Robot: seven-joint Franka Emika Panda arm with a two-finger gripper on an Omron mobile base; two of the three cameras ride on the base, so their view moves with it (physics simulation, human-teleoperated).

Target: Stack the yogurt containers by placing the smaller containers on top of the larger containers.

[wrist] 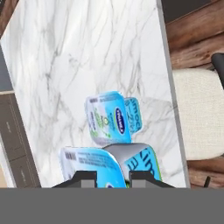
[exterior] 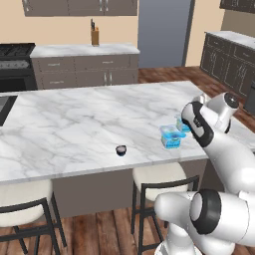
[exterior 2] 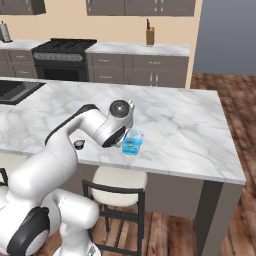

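One squarish light-blue yogurt tub sits near the island's front edge, and another is held up in my gripper. In the hand view the farther tub [wrist: 111,117] lies mid-frame, and the nearer tub [wrist: 105,165] sits right at my gripper [wrist: 113,179]. The jaws stand narrowly apart, holding the nearer tub. In the left base view one blue tub [exterior: 171,136] stands free, while the other tub [exterior: 182,124] is half hidden behind my arm. The right base view has a blue tub [exterior 2: 132,142] just under my hand. The small dark cup [exterior: 121,149] [exterior 2: 79,144] stands alone to their left.
The marble island counter [exterior: 74,124] ends close beside the tubs, with cream stools [exterior: 159,177] [wrist: 197,113] below that edge. A sink [exterior: 5,107] is set in at the far left. Stove and cabinets line the back wall.
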